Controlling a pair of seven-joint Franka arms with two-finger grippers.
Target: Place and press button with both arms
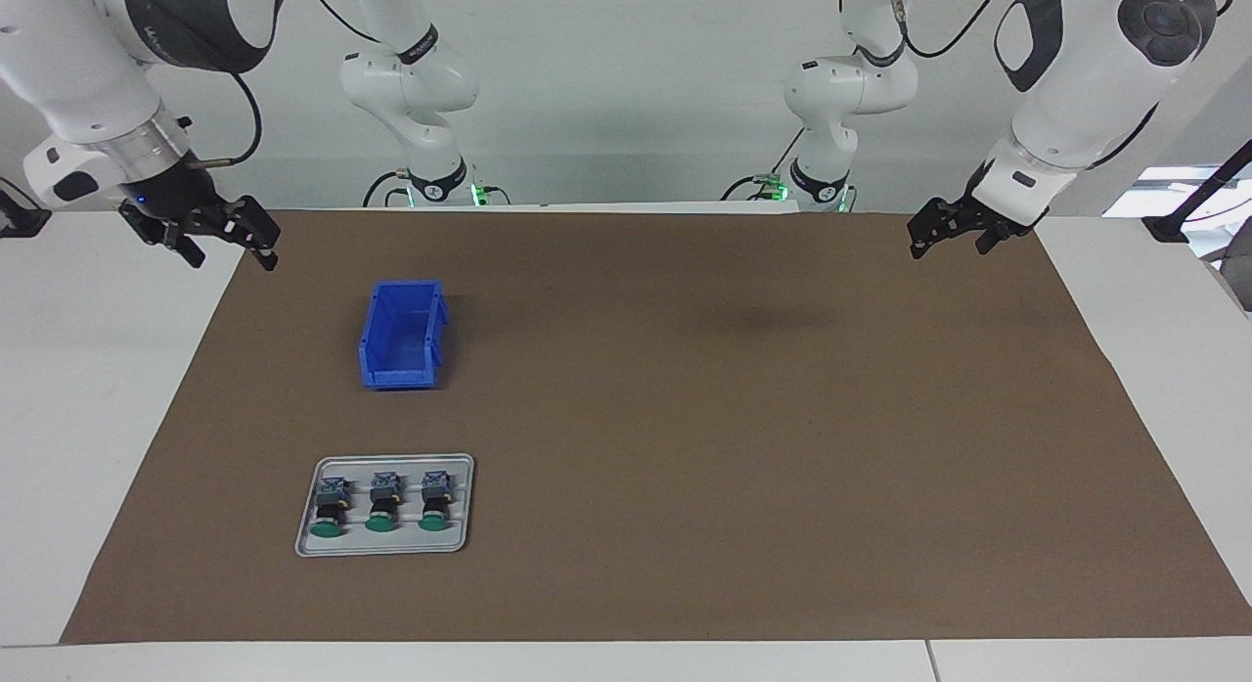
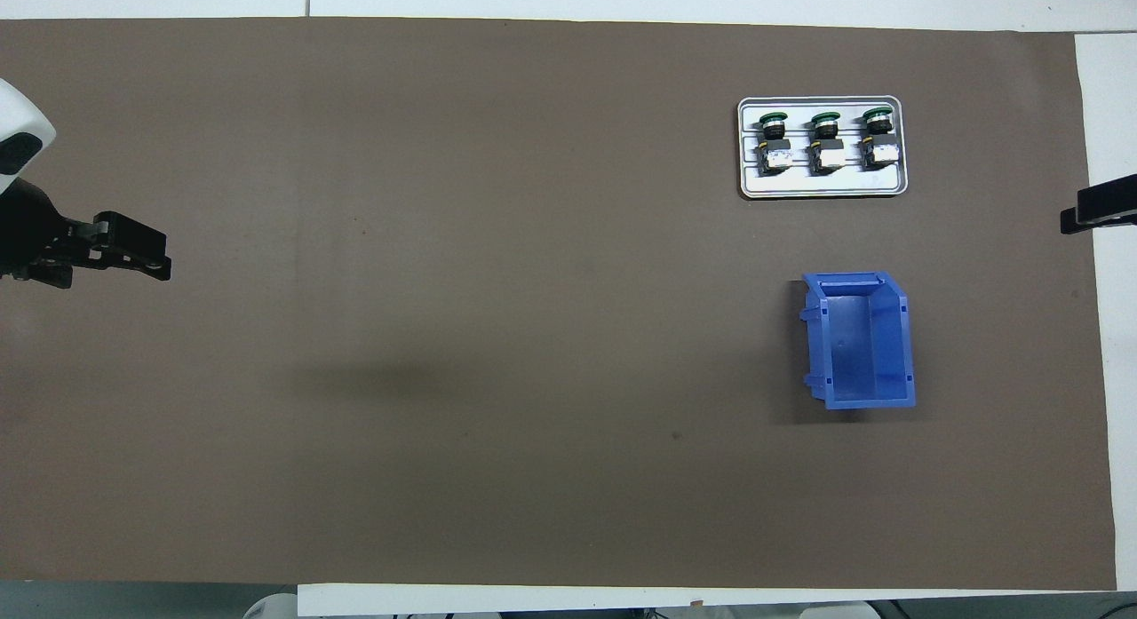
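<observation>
Three buttons lie side by side on a grey tray (image 1: pixel 311 511) (image 2: pixel 822 188), which sits on the brown mat (image 1: pixel 685 447) (image 2: pixel 444 335) toward the right arm's end of the table, farther from the robots than the blue bin (image 1: pixel 403 335) (image 2: pixel 860 342). Each button's long axis runs along the robots' forward direction: green cap pointing away from the robots, blue-grey block end toward them. The middle button (image 1: pixel 382 503) (image 2: pixel 825 143) has a neighbour close on each side; they're apart, w/ narrow gaps.

The bin is open-topped, apart from the tray, w/ bare mat between them. Most of the mat toward the left arm's end is bare.

Right gripper (image 1: pixel 227 234) (image 2: pixel 1098 212) hangs over the mat's edge at its own end, fingers apart, holding nothing. Left gripper (image 1: pixel 941 229) (image 2: pixel 133 250) hangs over the mat's edge at the left arm's end; its fingers are apart.
</observation>
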